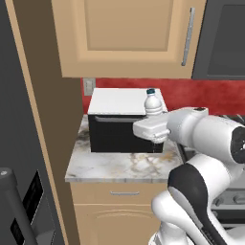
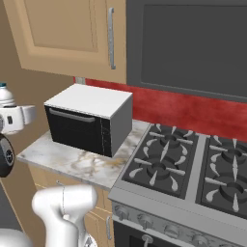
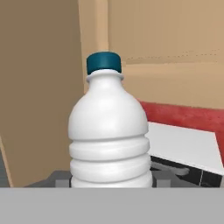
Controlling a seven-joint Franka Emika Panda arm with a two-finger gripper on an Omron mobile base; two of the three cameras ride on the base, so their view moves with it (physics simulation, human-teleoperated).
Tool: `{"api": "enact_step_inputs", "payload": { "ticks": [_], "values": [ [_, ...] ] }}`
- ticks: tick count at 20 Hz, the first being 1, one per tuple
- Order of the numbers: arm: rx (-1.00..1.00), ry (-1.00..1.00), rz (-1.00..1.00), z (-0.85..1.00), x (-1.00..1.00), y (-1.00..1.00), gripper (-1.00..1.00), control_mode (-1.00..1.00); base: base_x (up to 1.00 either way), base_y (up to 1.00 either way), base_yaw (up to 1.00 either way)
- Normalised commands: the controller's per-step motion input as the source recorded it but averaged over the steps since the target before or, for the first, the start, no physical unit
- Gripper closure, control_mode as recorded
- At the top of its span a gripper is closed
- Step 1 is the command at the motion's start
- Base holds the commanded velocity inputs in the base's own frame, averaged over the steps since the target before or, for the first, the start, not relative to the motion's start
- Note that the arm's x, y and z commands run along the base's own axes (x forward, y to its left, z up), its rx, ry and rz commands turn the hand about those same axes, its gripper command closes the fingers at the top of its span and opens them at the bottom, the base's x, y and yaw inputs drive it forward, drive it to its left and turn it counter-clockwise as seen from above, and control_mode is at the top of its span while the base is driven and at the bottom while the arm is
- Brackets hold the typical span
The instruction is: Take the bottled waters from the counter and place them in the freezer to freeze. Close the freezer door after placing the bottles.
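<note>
The claw is clamped on the white bottle, held upright in the air short of the worktop's front edge, in front of the oven at mid-frame. I judge the carry goes best slow and level, swinging left toward the freezer and clear of the cabinet side.

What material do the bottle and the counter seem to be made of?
Bottle: seemingly plastic, opaque white with a soft sheen and moulded ribs around its body; its cap is dark blue, probably plastic too. Counter: looks like polished marble or an imitation, white-beige with brown veins; the render cannot settle which.
</note>
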Motion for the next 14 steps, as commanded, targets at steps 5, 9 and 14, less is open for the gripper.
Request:
{"api": "enact_step_inputs", "payload": {
  "ticks": [5, 9, 14],
  "values": [
    [0.0, -0.29, 0.11, -0.25, 0.0, -0.3, 1.0, -1.0, 0.0, 0.0, 0.0],
    [0.03, -0.2, 0.08, -0.16, 0.0, -0.26, 1.0, -1.0, 0.0, 0.0, 0.0],
    [0.09, -0.12, 0.05, -0.04, -0.11, -0.3, 1.0, -1.0, 0.0, 0.0, 0.0]
  ]
}}
